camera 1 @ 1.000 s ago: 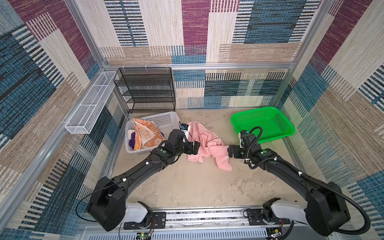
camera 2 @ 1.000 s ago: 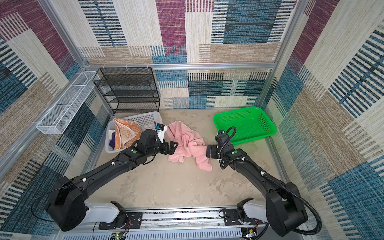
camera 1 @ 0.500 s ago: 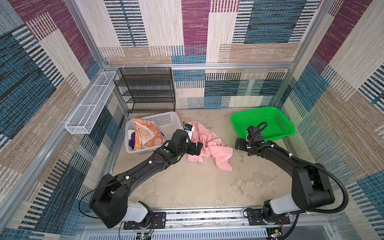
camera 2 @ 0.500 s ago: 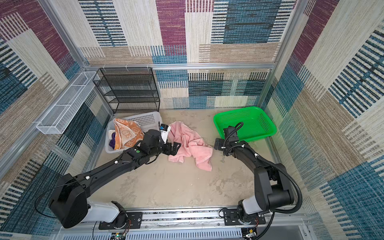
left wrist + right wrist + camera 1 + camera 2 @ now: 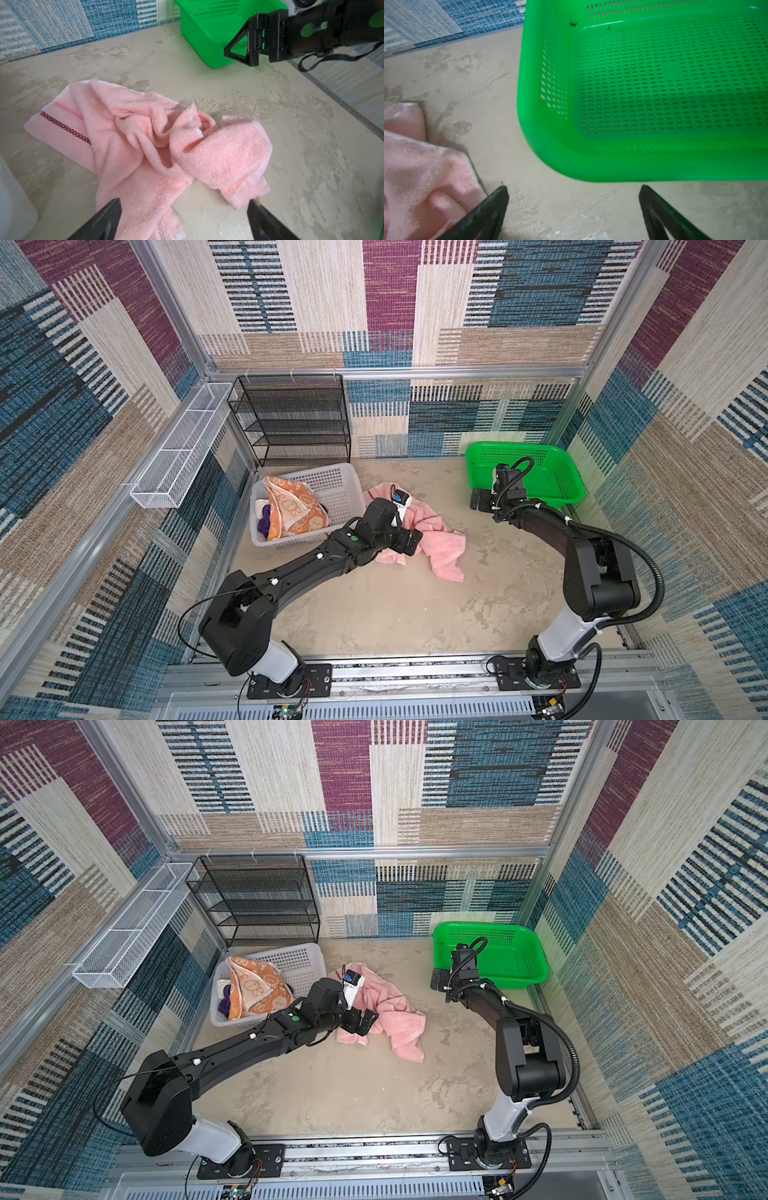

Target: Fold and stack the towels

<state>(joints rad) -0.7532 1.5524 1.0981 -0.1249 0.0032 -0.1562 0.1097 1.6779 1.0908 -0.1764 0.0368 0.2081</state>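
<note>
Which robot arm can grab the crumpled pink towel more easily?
Left. The left end effector hangs open right over the crumpled pink terry towel. The right end effector is open too, but off to the side by the green perforated plastic basket.

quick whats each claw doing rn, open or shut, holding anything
Left claw: open, holding nothing, jaws spread by the crumpled pink towel.
Right claw: open, empty, near a corner of the green basket.
</note>
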